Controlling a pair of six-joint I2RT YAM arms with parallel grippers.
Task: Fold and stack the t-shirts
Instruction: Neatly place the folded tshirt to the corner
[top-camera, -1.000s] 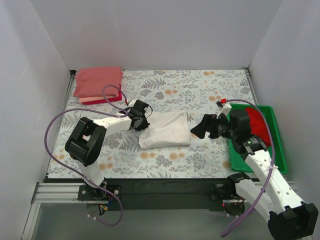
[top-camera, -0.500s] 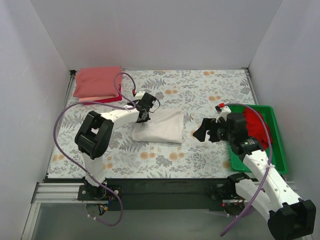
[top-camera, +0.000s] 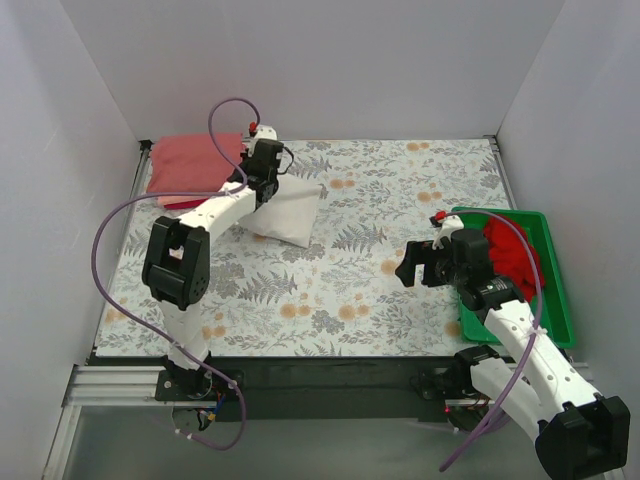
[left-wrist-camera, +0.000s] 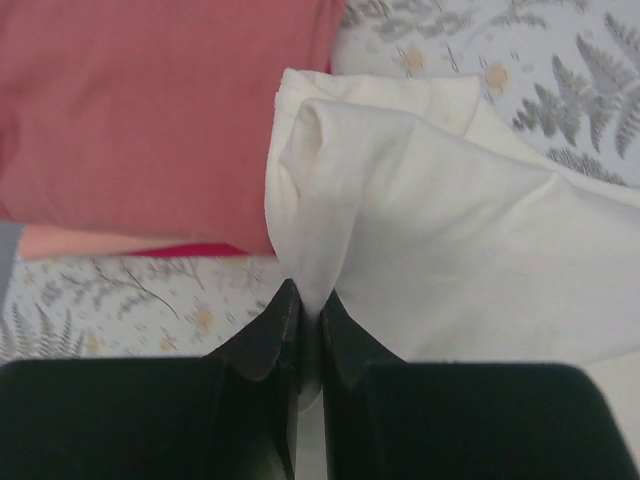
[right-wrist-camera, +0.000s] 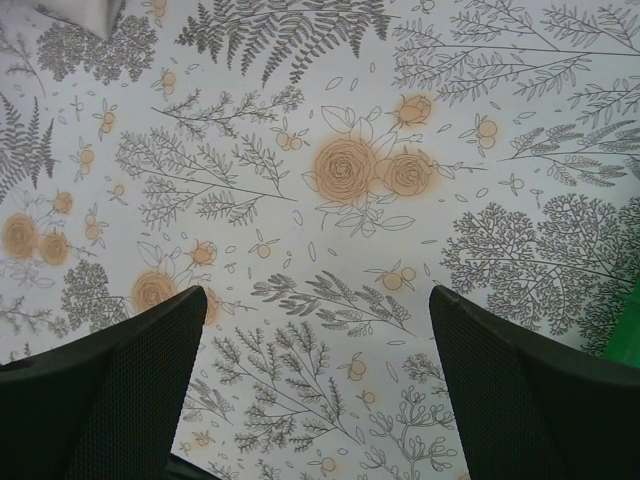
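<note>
— Resting on the surface (top-camera: 400, 190), far left, what's there?
— Folded pink stack (top-camera: 195, 165); white t-shirt (top-camera: 285, 212) just beside it, right; left claw (top-camera: 262, 190) clamped on its fabric.
— Right claw (top-camera: 412, 265)?
— Spread wide, beside the tray (top-camera: 555, 310).

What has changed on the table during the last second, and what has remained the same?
The left gripper, shut on the folded white t-shirt, moved it from the table's middle to the far left, next to the stack of pink and red t-shirts. The right gripper, open and empty, drew back slightly toward the green tray. The stack and the red t-shirt in the tray stayed put.
</note>
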